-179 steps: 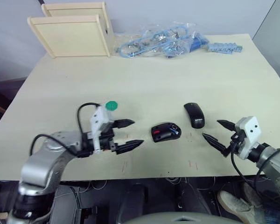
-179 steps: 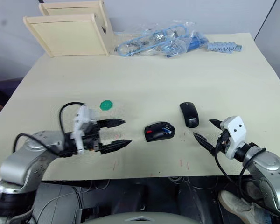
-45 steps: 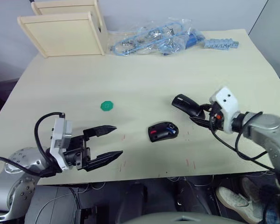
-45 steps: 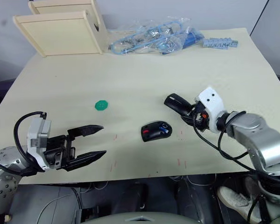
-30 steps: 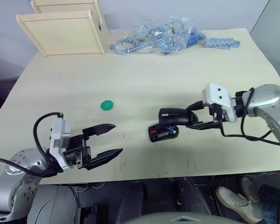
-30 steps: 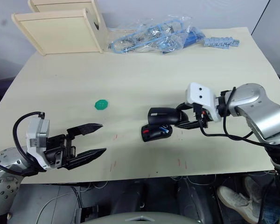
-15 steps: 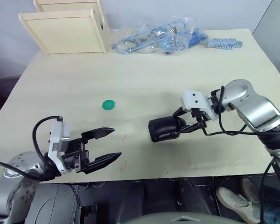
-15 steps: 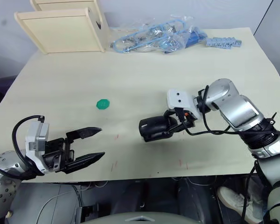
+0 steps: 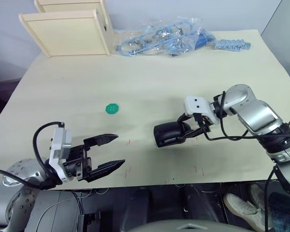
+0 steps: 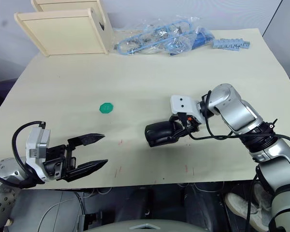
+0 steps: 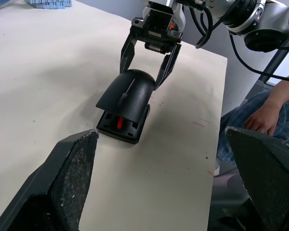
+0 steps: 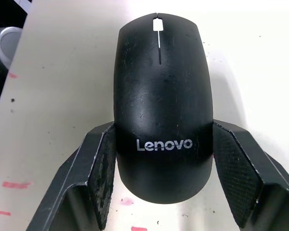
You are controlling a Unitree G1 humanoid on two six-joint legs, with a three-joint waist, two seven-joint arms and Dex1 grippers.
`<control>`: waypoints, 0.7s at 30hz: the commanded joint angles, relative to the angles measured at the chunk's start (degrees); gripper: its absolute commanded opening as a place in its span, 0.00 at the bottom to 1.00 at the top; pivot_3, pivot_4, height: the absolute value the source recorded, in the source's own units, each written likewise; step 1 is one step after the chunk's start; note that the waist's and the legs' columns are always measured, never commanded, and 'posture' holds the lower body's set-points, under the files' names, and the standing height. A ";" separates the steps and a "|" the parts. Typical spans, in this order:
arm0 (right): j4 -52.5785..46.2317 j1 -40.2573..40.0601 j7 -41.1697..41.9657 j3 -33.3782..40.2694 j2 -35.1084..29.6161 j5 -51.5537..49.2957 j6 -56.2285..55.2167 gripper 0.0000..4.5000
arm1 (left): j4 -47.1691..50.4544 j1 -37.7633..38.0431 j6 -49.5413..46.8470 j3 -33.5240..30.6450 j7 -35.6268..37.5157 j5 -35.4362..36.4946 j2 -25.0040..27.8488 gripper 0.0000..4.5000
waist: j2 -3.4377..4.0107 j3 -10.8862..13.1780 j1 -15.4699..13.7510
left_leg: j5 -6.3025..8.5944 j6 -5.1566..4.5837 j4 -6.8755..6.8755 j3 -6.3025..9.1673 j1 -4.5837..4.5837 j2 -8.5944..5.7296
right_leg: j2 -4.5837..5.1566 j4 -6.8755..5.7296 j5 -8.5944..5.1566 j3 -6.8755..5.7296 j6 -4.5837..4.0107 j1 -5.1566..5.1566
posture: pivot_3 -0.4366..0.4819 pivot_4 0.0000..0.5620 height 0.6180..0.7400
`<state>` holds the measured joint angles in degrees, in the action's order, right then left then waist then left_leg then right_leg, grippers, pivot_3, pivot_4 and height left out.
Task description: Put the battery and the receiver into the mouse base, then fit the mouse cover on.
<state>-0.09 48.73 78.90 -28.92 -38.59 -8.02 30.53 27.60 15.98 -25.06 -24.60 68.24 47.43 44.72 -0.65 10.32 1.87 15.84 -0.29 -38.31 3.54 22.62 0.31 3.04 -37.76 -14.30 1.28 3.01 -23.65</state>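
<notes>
A: Where's the cover (image 12: 163,103)?
B: On the base (image 11: 119,128), mid-counter (image 9: 150,82) near the front edge, clamped by the right pincer (image 12: 163,166). Left pincer (image 9: 111,152) gapes empty.
A: Handling?
B: Stiff, smooth, likely slippery; grip its sides.

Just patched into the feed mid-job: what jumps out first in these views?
The right end effector grips the mouse cover near the table's middle, set over the mouse base, front edge still raised in the left wrist view. The left end effector hovers open at the near edge. A green disc lies alone between them.
</notes>
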 commanded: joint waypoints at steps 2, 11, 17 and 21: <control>-1.11 -0.53 0.61 0.47 0.31 0.48 -1.49 0.61 | 2.11 0.82 0.74 -2.22 0.06 0.79 0.53 1.00 | 0.00 0.00 0.01 | 0.00 0.00 0.00 0.00 0.00 0.00 | 0.00 0.00 0.00 0.00 0.00 0.00 | 0.48 0.27 1.00; 0.20 -0.96 0.96 0.25 1.41 2.17 -2.78 0.61 | 2.05 0.68 0.86 -1.78 0.02 0.55 0.53 1.00 | 0.00 0.00 0.04 | 0.00 0.00 -0.01 0.00 -0.01 -0.01 | 0.00 -0.04 0.00 0.00 0.00 0.00 | 0.48 0.27 1.00; 1.83 -1.01 1.02 0.20 2.26 3.26 -3.87 0.61 | 2.00 0.51 0.75 -1.67 -0.05 0.55 0.57 1.00 | 0.00 0.00 0.05 | -0.01 0.01 -0.01 0.01 -0.01 -0.01 | -0.01 -0.04 0.00 0.00 0.00 0.00 | 0.48 0.27 1.00; 2.13 -1.39 1.24 0.17 2.54 3.79 -4.29 0.61 | 2.11 0.79 0.72 -1.84 -0.03 0.55 0.56 1.00 | 0.00 0.00 0.06 | -0.01 0.02 -0.01 0.00 -0.01 -0.01 | -0.01 -0.05 0.00 0.00 0.00 0.00 | 0.48 0.27 1.00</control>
<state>2.93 47.53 79.70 -28.96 -35.99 -4.43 27.12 28.09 16.53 -24.97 -24.97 68.23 47.43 44.73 -0.65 10.32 1.92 15.83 -0.27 -38.33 3.54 22.60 0.30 3.03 -37.82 -14.30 1.28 3.00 -23.65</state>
